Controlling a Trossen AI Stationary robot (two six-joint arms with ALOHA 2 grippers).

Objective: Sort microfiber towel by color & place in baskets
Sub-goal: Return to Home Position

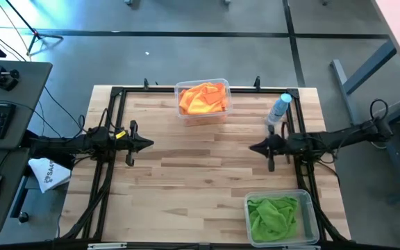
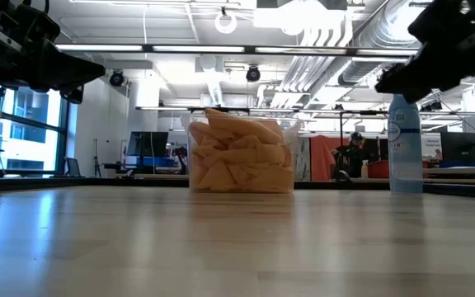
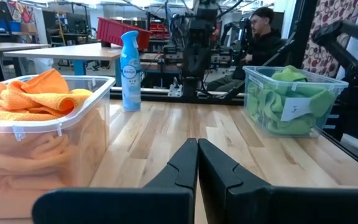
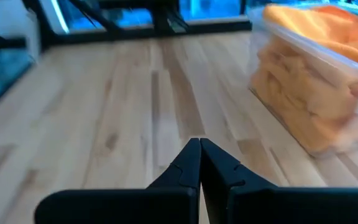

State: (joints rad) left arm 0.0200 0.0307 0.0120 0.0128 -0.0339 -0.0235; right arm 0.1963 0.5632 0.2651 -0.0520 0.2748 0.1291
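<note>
Microfiber towel [image 1: 274,217] sorted: homing the arms

Orange cloths [image 1: 203,99] fill the basket [image 1: 203,82] at upper centre of the high view; green ones fill the second basket [image 1: 276,194] at lower right. Left pincer [image 1: 146,144], centre left, and right pincer [image 1: 254,147], centre right, are clenched and empty above the bench [image 1: 200,173]. Recommended: retract each arm level, steering the right arm clear of the bottle [image 1: 279,110] beside it.

Far basket [image 1: 229,104] and near-right basket [image 1: 315,217] on the table [image 1: 186,173] hold towels [image 1: 203,98].
</note>
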